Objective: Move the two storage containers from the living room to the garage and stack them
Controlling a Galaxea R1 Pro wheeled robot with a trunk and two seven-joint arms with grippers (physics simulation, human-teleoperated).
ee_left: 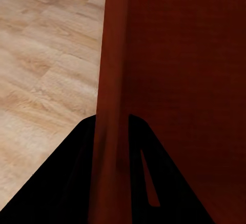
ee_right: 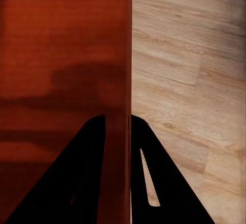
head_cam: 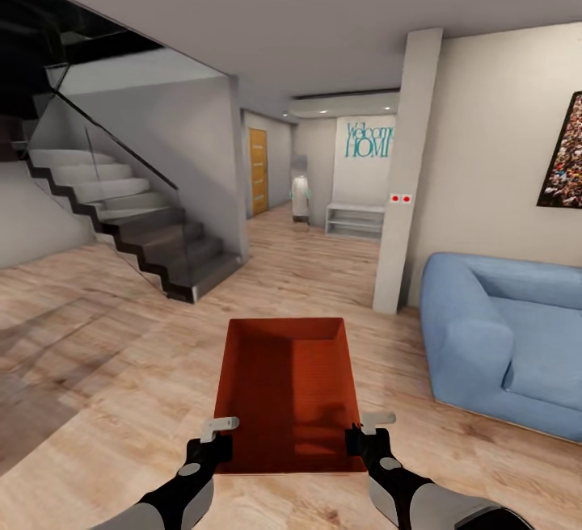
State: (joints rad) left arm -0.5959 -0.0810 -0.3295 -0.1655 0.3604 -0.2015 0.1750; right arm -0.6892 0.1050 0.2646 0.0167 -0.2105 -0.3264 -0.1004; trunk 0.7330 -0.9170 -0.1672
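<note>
One orange-red storage container (head_cam: 288,391) hangs in front of me above the light wood plank floor of the living room, held between both arms. My left gripper (head_cam: 217,447) is shut on its left wall (ee_left: 108,106), one dark finger on each side. My right gripper (head_cam: 361,443) is shut on the right wall (ee_right: 119,106) in the same way. The bin is open on top and nothing lies in it.
A blue sofa (head_cam: 505,336) stands close on the right. A pale pillar (head_cam: 406,182) rises ahead right, and a dark staircase with a glass rail (head_cam: 133,223) climbs at the left. Between them a hallway (head_cam: 311,243) leads to a wooden door (head_cam: 258,172) and a white shelf (head_cam: 354,220).
</note>
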